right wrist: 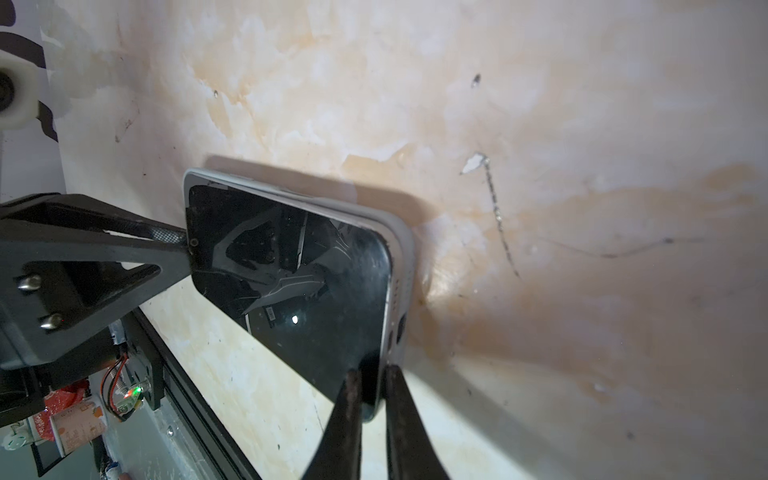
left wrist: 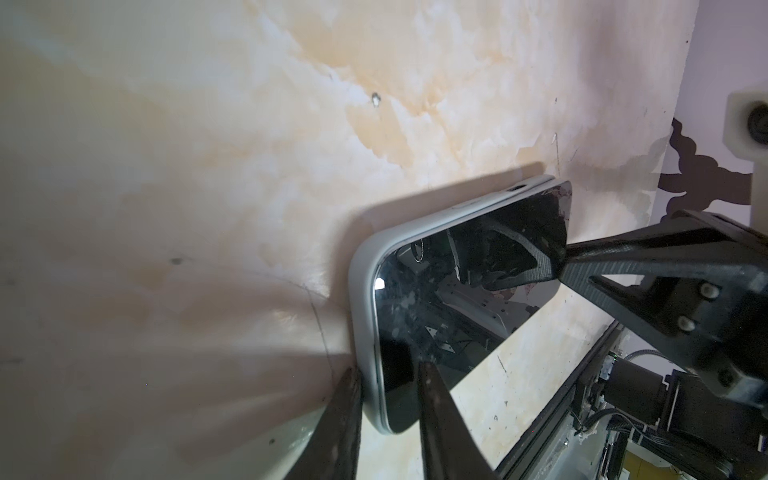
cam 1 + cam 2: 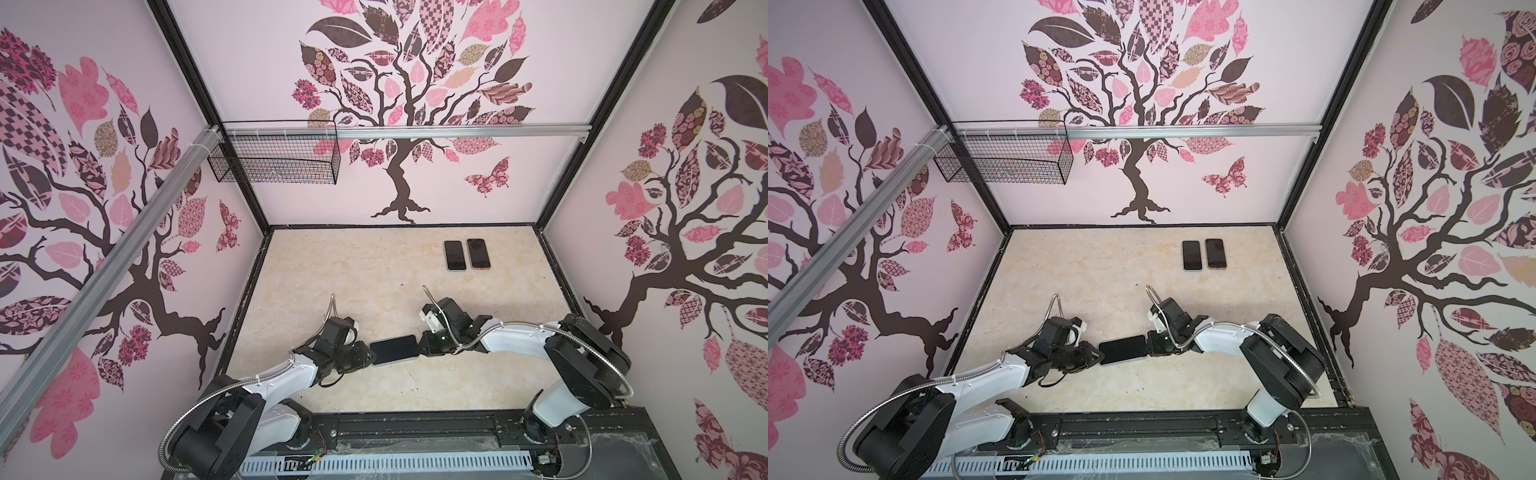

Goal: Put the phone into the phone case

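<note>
The left gripper [image 2: 390, 399] is pinching one end of the grey phone case [image 2: 362, 270], and the right gripper [image 1: 372, 399] is pressing together on the opposite end of the phone [image 1: 316, 291]. The phone is lying in the case, between both grippers, near the front of the bench [image 3: 332, 270]. Two other phones [image 3: 455, 254] are lying far behind.

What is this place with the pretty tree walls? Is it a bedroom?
Probably a robot test booth, not a bedroom: a left arm and right arm on a black base hold a phone at a marbled tabletop, boxed in by tree-print panels.
</note>
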Available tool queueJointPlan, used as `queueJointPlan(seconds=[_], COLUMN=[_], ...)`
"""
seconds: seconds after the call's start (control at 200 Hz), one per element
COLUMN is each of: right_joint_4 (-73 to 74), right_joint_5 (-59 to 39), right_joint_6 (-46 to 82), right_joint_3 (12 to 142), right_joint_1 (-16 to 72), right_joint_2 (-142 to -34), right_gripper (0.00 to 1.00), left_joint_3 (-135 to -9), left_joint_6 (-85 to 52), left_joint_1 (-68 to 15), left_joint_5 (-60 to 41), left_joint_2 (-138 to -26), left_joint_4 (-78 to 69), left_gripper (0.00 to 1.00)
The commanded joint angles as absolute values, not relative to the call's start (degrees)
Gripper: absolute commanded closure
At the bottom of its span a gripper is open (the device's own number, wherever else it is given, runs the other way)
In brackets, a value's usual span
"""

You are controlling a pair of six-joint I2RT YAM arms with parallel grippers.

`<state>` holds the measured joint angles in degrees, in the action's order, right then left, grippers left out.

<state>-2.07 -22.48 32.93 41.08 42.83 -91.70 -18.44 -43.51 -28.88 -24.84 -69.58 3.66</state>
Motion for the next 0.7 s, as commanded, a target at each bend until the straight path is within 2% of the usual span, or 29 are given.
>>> queueJointPlan(seconds=[0.0,0.405,0.695], right_joint_4=[-0.97,-0.47,-0.57], right_joint_5=[-23.51,-24.00,-19.91], right_joint_6=[31.38,30.58,30.66], right_joint_3=[41.00,41.31,41.75], right_joint_1=[44.30,46.19,49.22], right_joint_2=[-94.57,-99.23,-104.15], right_gripper=[0.89,0.90,0.90], left_joint_3=[-18.34,-19.08,-18.82], left_joint_6=[-42.80,-43.98,-43.68], left_joint_1=[-30.72,-32.21,-32.47], left_joint_5=[-24.61,-27.77,-27.80], left_joint_2=[-73.10,-79.62,-79.68], left_joint_4=[2.48,-2.81,-2.71], left_gripper=[0.73,0.78,0.79])
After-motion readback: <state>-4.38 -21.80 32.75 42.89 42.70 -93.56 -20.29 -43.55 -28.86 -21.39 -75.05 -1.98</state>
